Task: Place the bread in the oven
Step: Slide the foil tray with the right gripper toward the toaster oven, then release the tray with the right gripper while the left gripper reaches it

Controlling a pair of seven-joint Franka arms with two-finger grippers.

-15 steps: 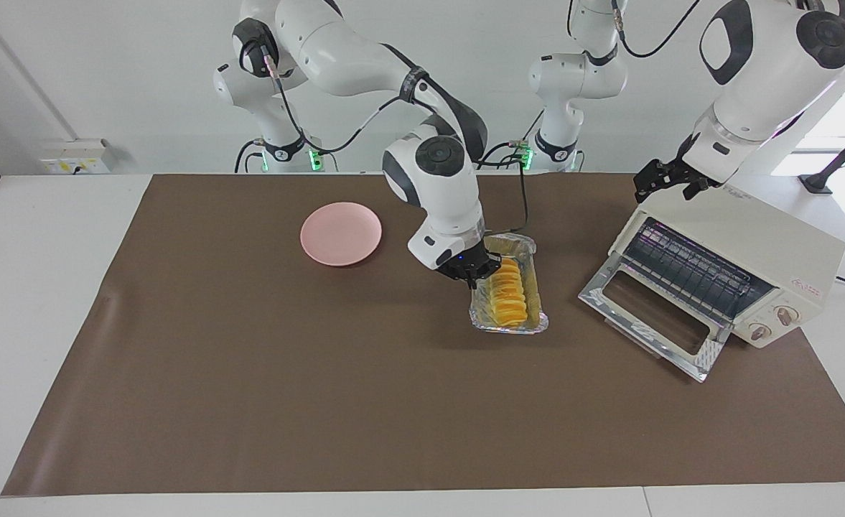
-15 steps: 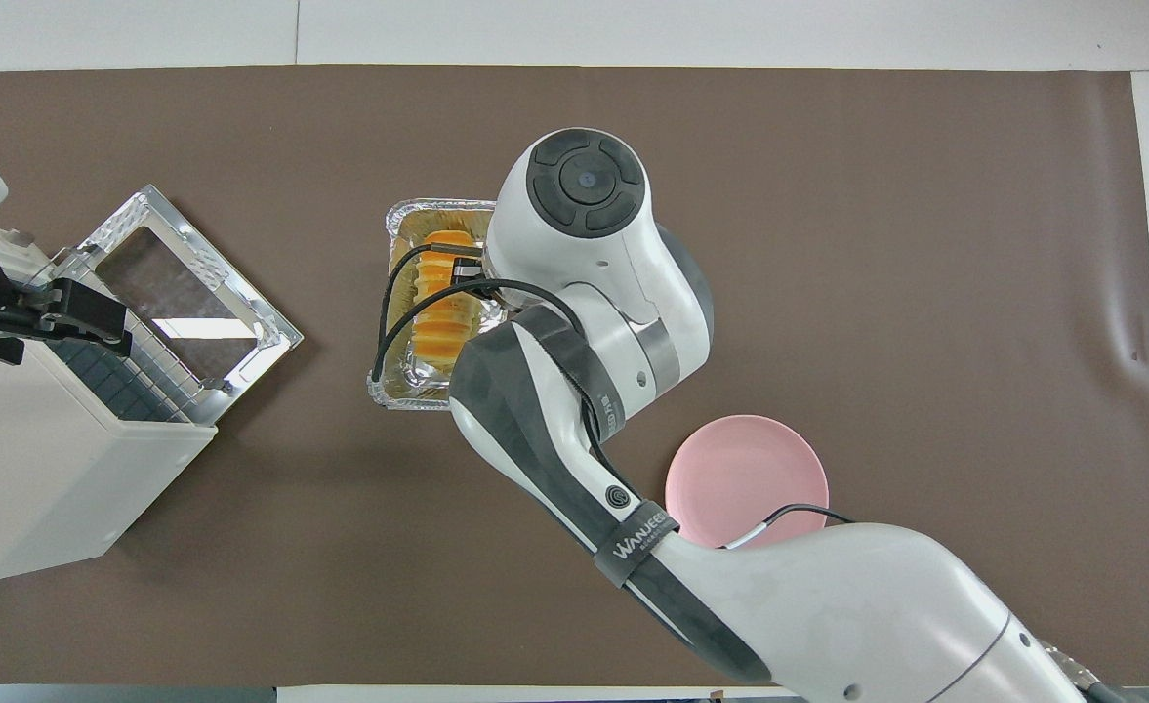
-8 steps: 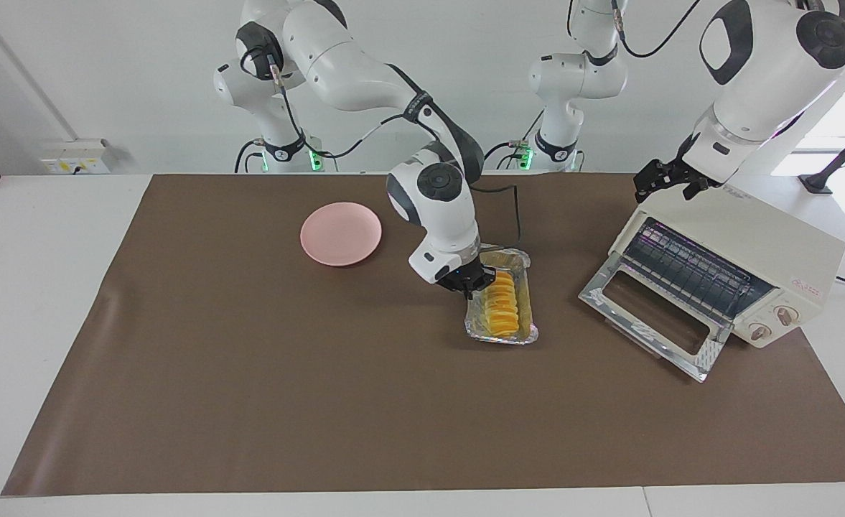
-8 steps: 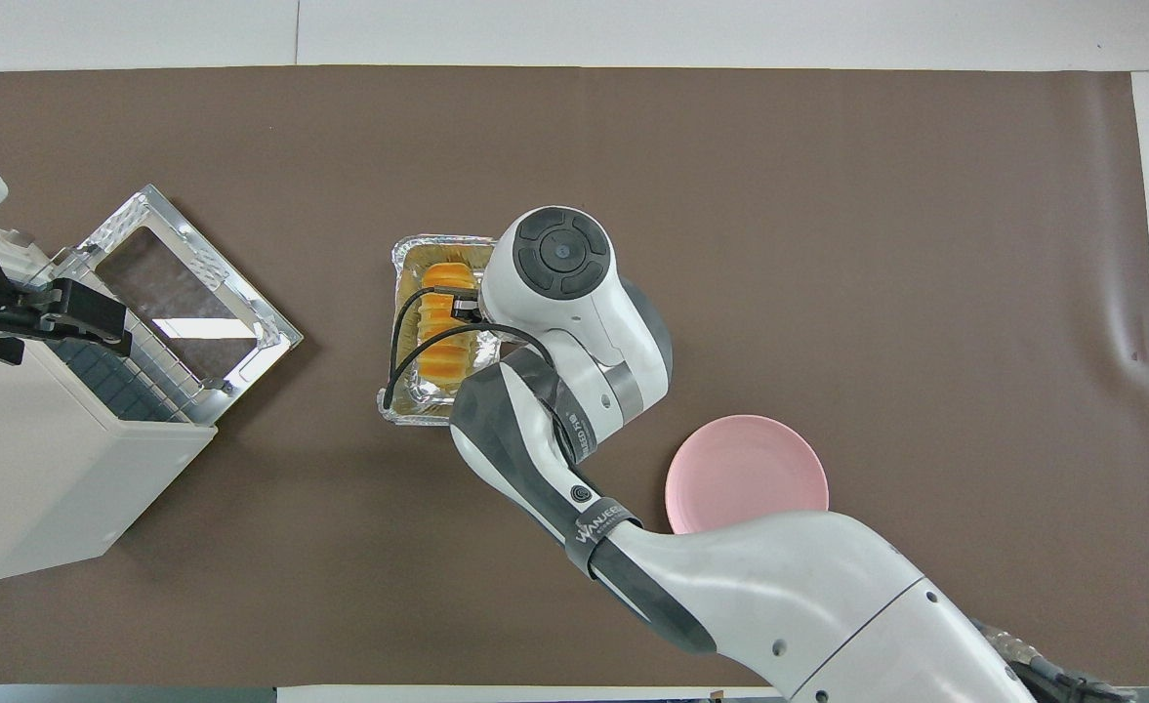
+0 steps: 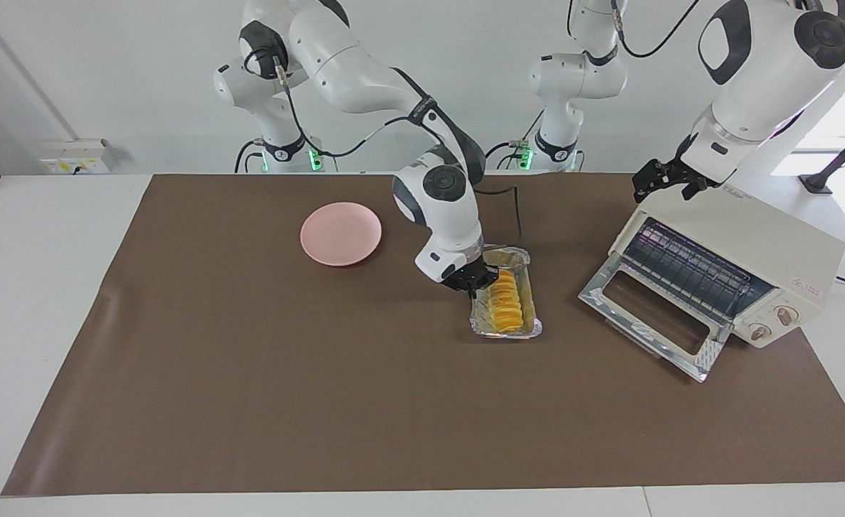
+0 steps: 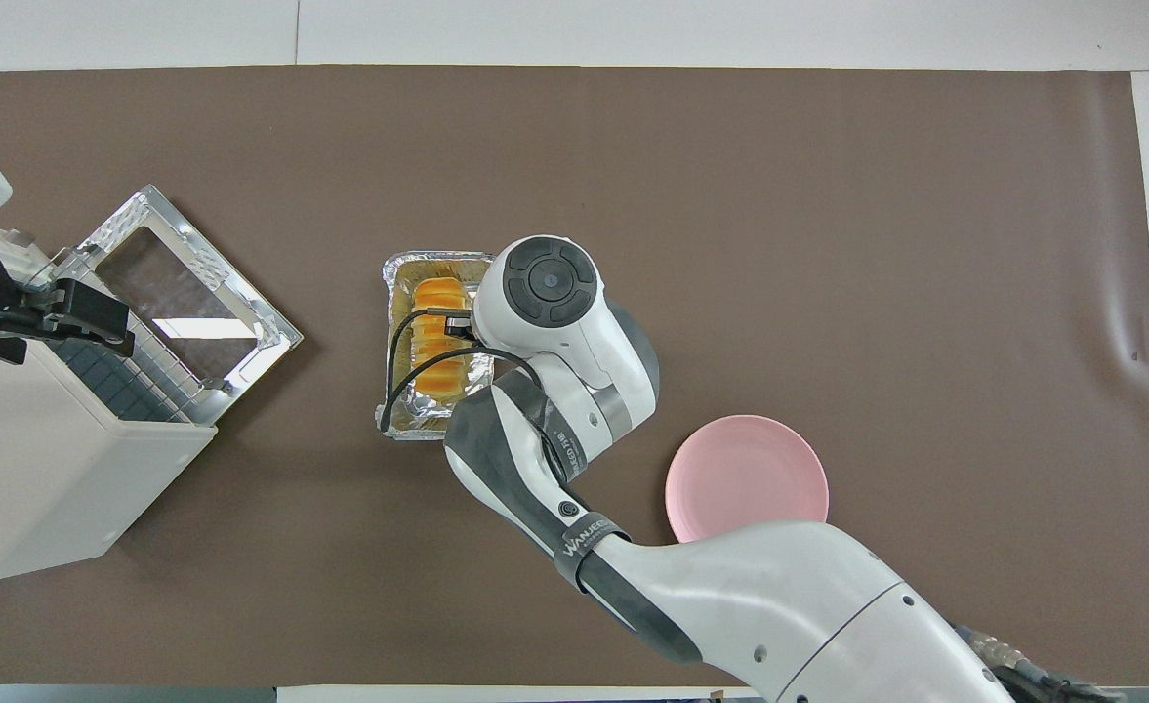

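- Bread point(image 5: 506, 299) lies in the foil tray point(image 5: 530, 328) at frame centre in the facing view, not yet in the oven point(image 5: 741, 266).
- Right gripper point(image 5: 474, 282) clenched on the tray's rim, probably to carry tray and bread together.
- Oven door point(image 5: 648, 316) is down; left gripper point(image 5: 663, 181) waits released above the oven's top, upper right.

Non-task items:
- Foil tray point(image 5: 535, 328) point(image 6: 391, 293): crinkled silver, mid-mat.
- Pink plate point(image 5: 341, 233) point(image 6: 746, 475): round, at about 10 o'clock of the tray in the facing view, well apart.
- Brown mat point(image 5: 286, 388) point(image 6: 828, 195): covers the table.
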